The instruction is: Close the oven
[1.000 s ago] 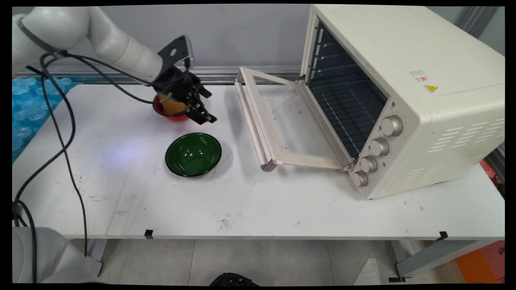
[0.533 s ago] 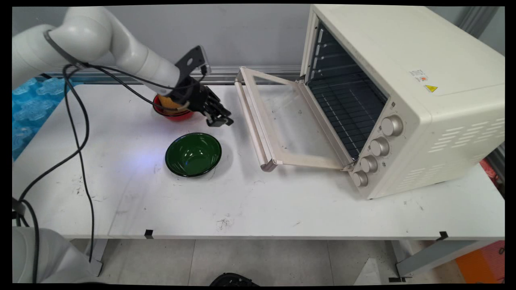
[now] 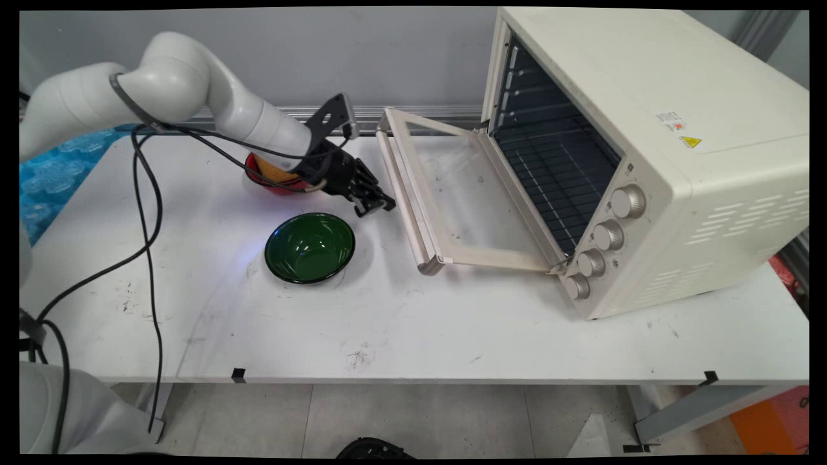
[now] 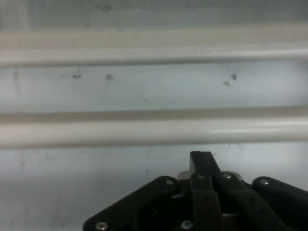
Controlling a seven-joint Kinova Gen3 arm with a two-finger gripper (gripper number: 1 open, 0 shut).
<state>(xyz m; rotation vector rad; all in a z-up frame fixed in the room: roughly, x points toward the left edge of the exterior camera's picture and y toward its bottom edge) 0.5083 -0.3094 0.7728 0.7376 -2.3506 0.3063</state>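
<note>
My black gripper (image 3: pixel 378 206) is shut and holds nothing; it hovers low over the table just left of the open oven door's handle (image 3: pixel 404 197). In the hand view the closed fingertips (image 4: pixel 202 161) point at the cream handle bar (image 4: pixel 154 132) of the door, with the glass pane behind it. The green bowl (image 3: pixel 310 247) sits on the table below and left of the gripper. Behind the wrist a red bowl (image 3: pixel 274 183) holds an orange-yellow item (image 3: pixel 271 169), partly hidden by the arm.
The cream toaster oven (image 3: pixel 646 148) stands at the right with its door (image 3: pixel 465 194) folded down flat and a wire rack (image 3: pixel 549 174) inside. Black cables (image 3: pixel 152 258) hang from the arm at the left. Blue bubble wrap (image 3: pixel 39 174) lies at the table's far left.
The arm has swung right, carrying the shut gripper from over the red bowl to beside the oven door's handle. The bowls have not moved.
</note>
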